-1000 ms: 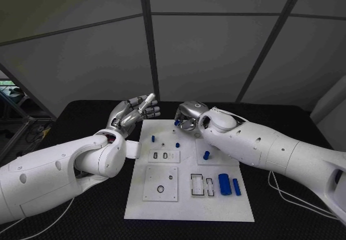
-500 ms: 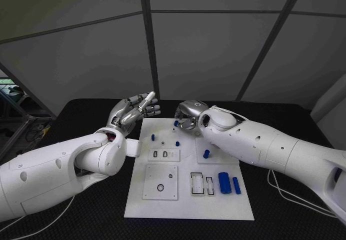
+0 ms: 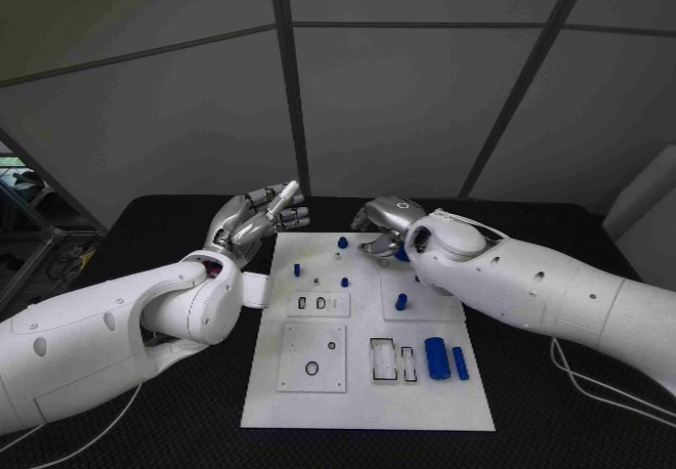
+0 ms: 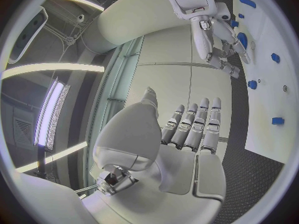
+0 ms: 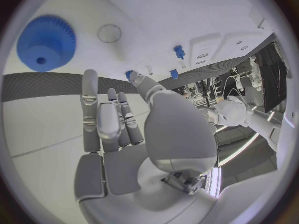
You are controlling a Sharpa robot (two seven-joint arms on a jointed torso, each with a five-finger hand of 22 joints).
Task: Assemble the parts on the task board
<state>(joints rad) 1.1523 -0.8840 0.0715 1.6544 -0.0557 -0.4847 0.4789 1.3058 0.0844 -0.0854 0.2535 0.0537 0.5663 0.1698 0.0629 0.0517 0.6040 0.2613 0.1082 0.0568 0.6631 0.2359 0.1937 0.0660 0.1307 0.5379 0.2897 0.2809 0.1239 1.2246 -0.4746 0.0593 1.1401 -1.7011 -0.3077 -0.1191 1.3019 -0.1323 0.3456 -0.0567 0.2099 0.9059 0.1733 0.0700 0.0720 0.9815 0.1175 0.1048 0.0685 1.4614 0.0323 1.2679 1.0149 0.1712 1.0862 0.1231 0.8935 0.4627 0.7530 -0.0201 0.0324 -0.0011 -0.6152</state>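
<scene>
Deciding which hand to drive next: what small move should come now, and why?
Probably bring the right hand onto the blue gear and close on it: that hand holds nothing, and the gear lies flat on the board close by its fingers. The left hand hangs open off the board's far corner.

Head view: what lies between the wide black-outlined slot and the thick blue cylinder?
A narrower black-outlined slot, flanked by the wide slot and thick blue cylinder; head view shows it.

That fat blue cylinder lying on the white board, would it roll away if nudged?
Probably: the fat blue cylinder lies on its side on the flat white board, so a sideways push would likely roll it. It looks like stiff plastic, probably light.
</scene>
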